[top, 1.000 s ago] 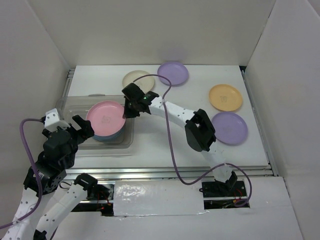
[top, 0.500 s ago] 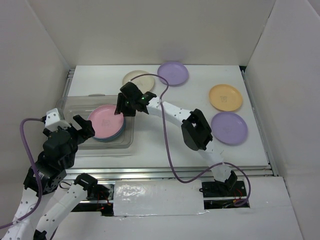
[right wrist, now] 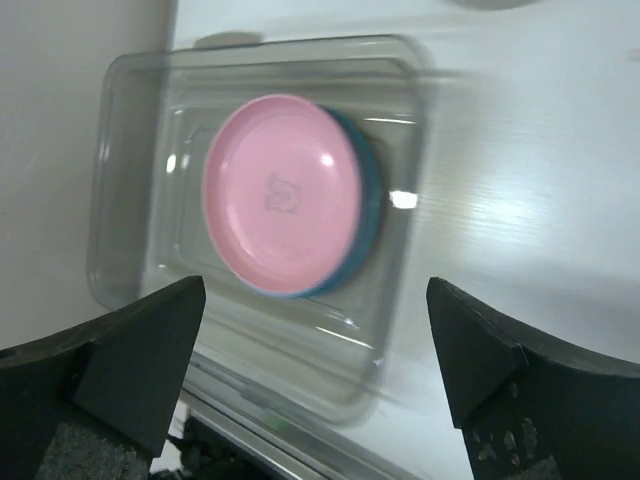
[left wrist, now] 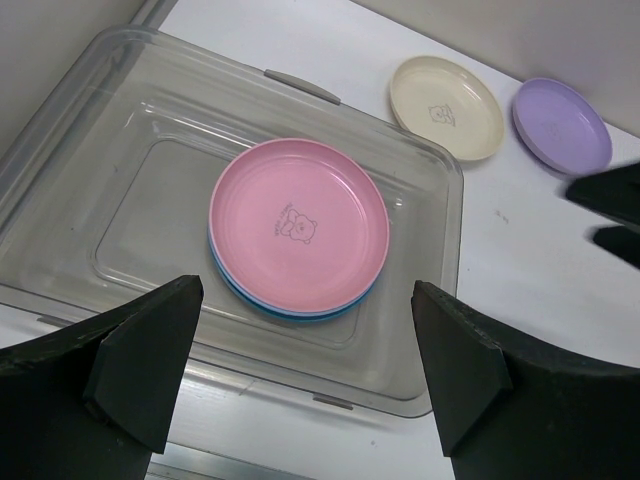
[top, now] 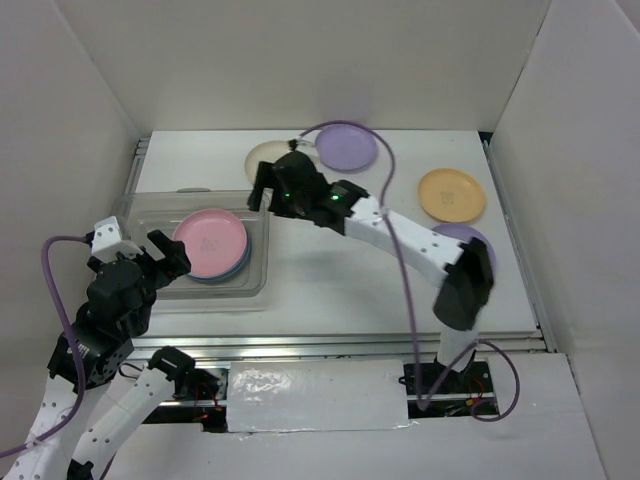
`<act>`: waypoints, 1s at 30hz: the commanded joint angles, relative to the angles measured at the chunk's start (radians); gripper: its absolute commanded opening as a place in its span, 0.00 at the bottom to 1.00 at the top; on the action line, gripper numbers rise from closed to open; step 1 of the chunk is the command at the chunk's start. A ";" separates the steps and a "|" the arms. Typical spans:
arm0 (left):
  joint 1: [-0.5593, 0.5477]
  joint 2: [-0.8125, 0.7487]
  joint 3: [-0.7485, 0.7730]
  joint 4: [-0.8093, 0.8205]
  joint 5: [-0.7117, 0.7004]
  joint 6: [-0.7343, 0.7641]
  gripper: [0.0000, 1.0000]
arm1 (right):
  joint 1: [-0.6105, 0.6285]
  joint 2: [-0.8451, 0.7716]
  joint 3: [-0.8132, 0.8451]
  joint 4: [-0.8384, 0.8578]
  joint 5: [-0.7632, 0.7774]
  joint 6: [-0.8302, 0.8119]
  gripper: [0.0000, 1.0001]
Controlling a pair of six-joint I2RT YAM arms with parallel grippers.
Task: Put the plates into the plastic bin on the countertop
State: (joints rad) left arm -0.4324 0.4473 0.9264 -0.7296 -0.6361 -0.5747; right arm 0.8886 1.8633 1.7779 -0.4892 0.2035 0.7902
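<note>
The clear plastic bin (top: 150, 212) stands at the left of the countertop. A pink plate (top: 210, 240) lies in it on a blue plate (top: 228, 274). My right gripper (top: 260, 188) is open and empty, just past the bin's far right corner and above it; the wrist view shows the pink plate (right wrist: 283, 195) and the bin (right wrist: 400, 120) between its fingers, below them. My left gripper (top: 165, 250) is open and empty over the bin's near edge, looking at the pink plate (left wrist: 298, 222). A cream plate (top: 266, 156), a lilac plate (top: 347, 146), an orange plate (top: 451, 194) and a second lilac plate (top: 447, 233) lie on the countertop.
White walls enclose the countertop on three sides. My right arm stretches from its base across the middle, and its elbow (top: 465, 285) covers part of the second lilac plate. A purple cable (top: 400, 260) loops along that arm. The cream plate (left wrist: 445, 105) lies just beyond the bin.
My right gripper has opened and let go of the pink plate, which now rests on the blue plate in the bin. It has drawn back upward, and the elbow has swung right.
</note>
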 commanded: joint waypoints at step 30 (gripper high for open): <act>0.007 0.232 0.040 -0.034 -0.010 -0.014 0.99 | -1.212 -0.678 -1.175 -0.040 -0.006 0.034 0.96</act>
State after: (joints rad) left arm -0.4324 0.6884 0.9363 -0.7918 -0.6510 -0.6022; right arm -0.3206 1.1561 0.6022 -0.6121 0.1997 0.8402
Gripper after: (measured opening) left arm 0.993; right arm 0.969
